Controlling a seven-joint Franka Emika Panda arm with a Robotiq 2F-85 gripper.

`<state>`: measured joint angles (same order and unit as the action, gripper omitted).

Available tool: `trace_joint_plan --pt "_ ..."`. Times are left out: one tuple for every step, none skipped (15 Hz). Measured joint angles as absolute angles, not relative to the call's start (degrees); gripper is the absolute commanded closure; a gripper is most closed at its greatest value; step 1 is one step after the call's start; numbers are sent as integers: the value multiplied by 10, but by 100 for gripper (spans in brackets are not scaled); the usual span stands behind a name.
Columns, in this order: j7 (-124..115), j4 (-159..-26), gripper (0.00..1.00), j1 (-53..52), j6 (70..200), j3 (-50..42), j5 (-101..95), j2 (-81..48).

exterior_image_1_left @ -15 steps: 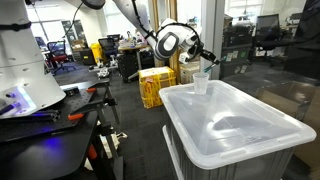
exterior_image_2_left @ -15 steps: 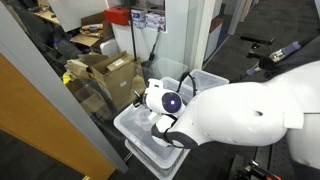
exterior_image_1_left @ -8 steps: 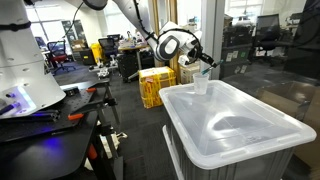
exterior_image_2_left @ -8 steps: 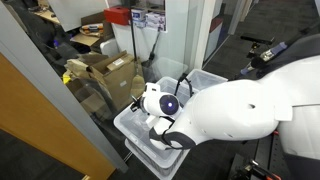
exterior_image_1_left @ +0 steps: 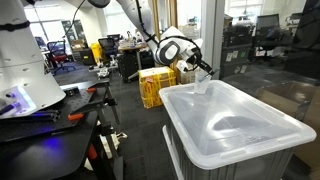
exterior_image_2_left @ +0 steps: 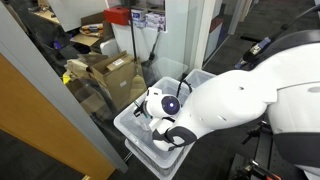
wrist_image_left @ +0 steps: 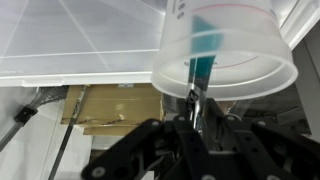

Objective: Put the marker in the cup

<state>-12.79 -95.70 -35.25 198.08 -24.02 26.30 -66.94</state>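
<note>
The marker [wrist_image_left: 205, 48] leans partly inside the cup [wrist_image_left: 225, 70]; in my wrist view I see its teal body through the translucent wall. My gripper [wrist_image_left: 196, 108] is narrow, pinched on the marker's dark end at the cup's mouth. The cup sits on the worktop [exterior_image_1_left: 240, 130], a big white bin lid, near one corner.

The cup [wrist_image_left: 240, 55] is a milky, translucent white, ringed by one thin red line. Through its wall the marker [wrist_image_left: 206, 45] shows teal-green. The gripper [wrist_image_left: 194, 108] is black in the wrist view. The arm [exterior_image_2_left: 240, 100] is glossy white, with a disc [exterior_image_2_left: 172, 103] of black and deep blue. The bin lid [exterior_image_1_left: 235, 125] is plain white, the crate [exterior_image_1_left: 153, 88] bright yellow with darker slots, and the cardboard boxes [exterior_image_2_left: 112, 72] tan brown.
</note>
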Motion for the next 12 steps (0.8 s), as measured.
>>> trace_joint_plan --pt "-124 -956 35 -344 1981 -231 256 -667" --pt "-121 -956 27 -337 1981 -225 250 -665" --pt "-115 -955 18 -332 1981 -221 249 -663" --pt "-112 -955 12 -330 1981 -219 249 -660" --pt "-108 -955 5 -328 1981 -218 249 -658" --pt "-105 -955 0 -327 1981 -218 249 -655" --pt "-104 -955 0 -327 1981 -218 249 -651" --pt "-103 -955 0 -327 1981 -218 249 -647" --pt "-103 -956 0 -327 1981 -218 249 -642" --pt "-103 -956 0 -327 1981 -218 249 -637" --pt "-103 -957 0 -328 1981 -218 249 -631" --pt "-103 -959 0 -328 1981 -219 250 -624"
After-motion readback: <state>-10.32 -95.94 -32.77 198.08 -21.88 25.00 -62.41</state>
